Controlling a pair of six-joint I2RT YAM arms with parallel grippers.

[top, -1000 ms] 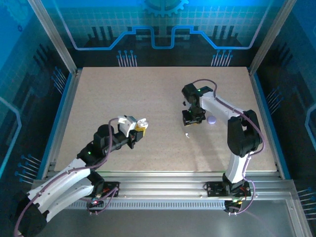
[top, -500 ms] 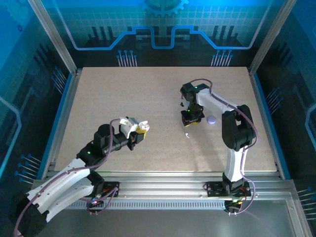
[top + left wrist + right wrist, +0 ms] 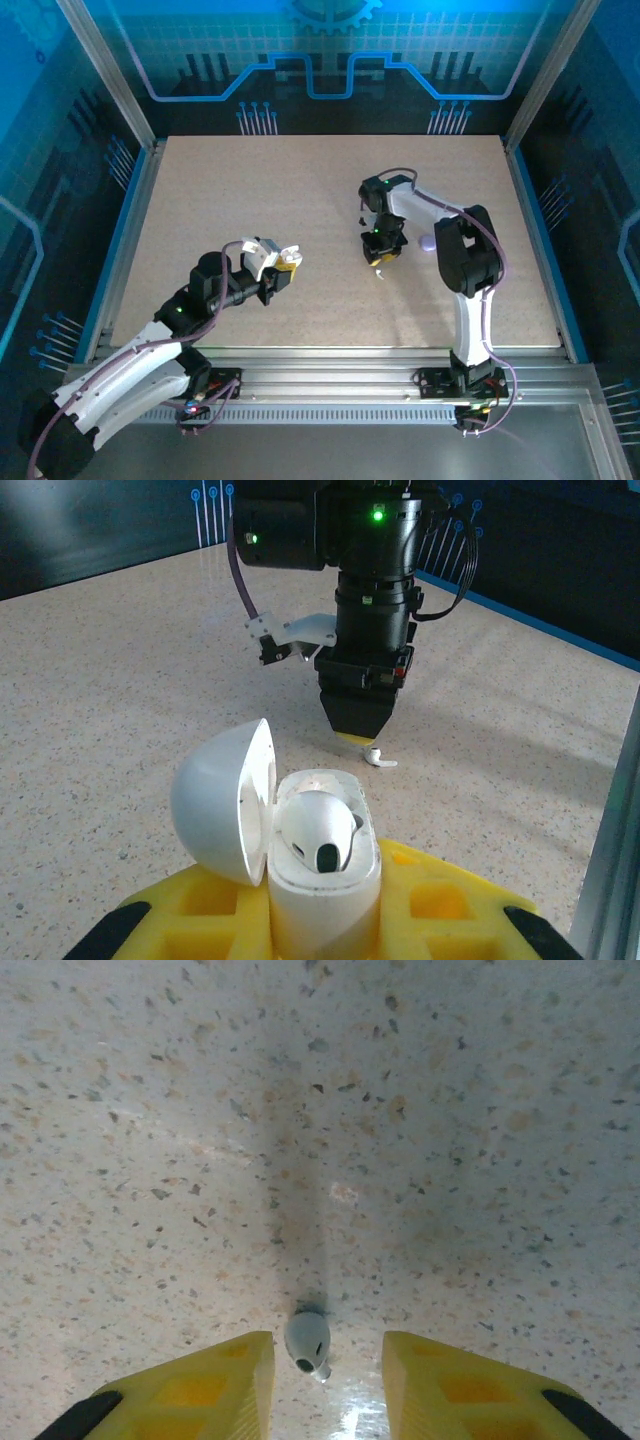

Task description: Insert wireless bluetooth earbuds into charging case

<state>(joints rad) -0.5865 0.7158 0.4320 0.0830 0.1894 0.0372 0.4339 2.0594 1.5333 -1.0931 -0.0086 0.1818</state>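
Earbuds are split between two places. The seated earbud [image 3: 318,830] rests in the open charging case [image 3: 320,880], lid swung aside, and the left claw [image 3: 284,258] clamps the case from both sides. The loose earbud [image 3: 307,1340] lies on the table [image 3: 450,1110] directly beneath the right claw [image 3: 325,1360]. The step in hand looks like picking up that second bud. The right claw's fingers stand apart, wide enough to straddle it with room to spare, and hold nothing. The bud lies between them, nearer one finger than the other. Next, I judge, comes a short drop, a gentle close, then a carry across to the case.
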